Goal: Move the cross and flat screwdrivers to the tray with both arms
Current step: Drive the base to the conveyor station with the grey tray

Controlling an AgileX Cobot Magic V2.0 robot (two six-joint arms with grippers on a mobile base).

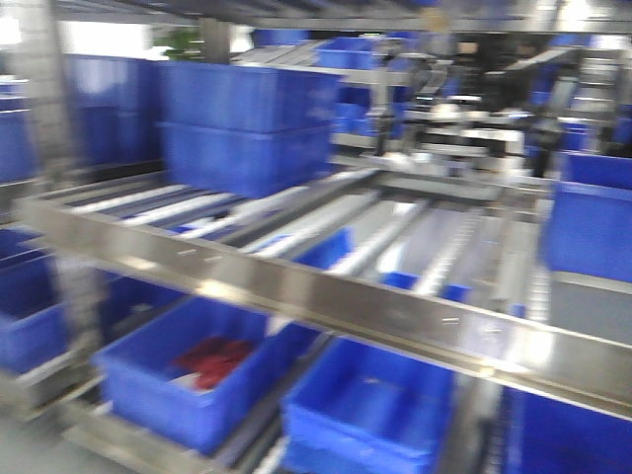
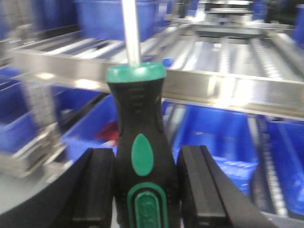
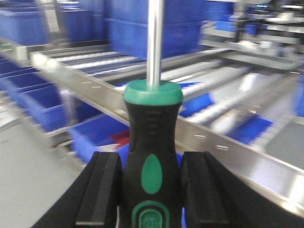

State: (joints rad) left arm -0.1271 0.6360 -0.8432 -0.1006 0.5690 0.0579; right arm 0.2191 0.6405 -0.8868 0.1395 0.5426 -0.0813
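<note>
Clamping screwdrivers, left and right end effectors

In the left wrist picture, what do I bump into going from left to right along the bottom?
Black jaw → green-and-black screwdriver handle → black jaw. The two jaws squeeze the handle from both sides.

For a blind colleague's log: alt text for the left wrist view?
A black-and-green screwdriver stands clamped between the black fingers of the left gripper, steel shaft pointing up. Behind, blurred, a metal roller rack above blue bins.
</note>
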